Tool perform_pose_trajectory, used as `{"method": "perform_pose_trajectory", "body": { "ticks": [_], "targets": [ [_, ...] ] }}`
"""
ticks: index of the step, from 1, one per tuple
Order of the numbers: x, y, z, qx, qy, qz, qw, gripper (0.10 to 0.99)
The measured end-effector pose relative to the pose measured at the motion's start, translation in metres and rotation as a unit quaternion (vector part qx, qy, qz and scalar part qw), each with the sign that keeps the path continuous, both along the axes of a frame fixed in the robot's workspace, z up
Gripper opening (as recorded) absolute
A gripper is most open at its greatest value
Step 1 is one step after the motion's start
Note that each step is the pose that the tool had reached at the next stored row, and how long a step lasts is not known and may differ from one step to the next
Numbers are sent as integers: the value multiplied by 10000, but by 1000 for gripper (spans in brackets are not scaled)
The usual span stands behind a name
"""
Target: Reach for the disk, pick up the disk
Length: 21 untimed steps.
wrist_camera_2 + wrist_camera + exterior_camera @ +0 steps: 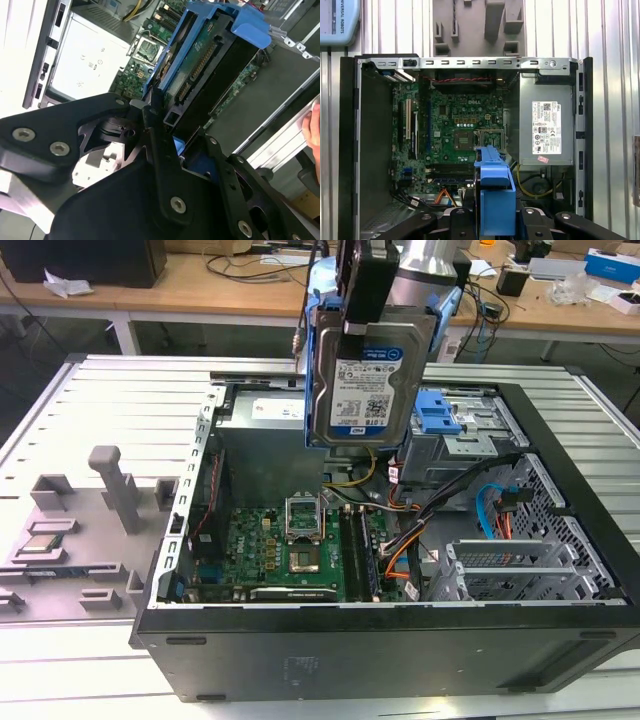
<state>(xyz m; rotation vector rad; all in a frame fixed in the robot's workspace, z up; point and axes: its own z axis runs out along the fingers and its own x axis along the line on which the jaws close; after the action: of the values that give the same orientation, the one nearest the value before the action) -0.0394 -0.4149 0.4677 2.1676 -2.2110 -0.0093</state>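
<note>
The fingers (372,290) pinch the disk (368,375) by its top edge, and it hangs upright over the open case (400,650). If that small hold slips, the disk could fall onto the board (280,550) and break it.

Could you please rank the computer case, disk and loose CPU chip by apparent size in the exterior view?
1. computer case
2. disk, held above the case, so nearness may enlarge it
3. CPU chip, clearly smallest
</note>
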Motion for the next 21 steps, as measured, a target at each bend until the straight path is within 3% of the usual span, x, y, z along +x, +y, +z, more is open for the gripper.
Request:
{"method": "perform_pose_trajectory", "body": {
  "ticks": [9, 18, 21],
  "targets": [
    [0, -104, -2, 0, 0, 0, 10000, 361],
    [0, -284, -5, 0, 0, 0, 10000, 361],
    [0, -320, -5, 0, 0, 0, 10000, 361]
  ]
}}
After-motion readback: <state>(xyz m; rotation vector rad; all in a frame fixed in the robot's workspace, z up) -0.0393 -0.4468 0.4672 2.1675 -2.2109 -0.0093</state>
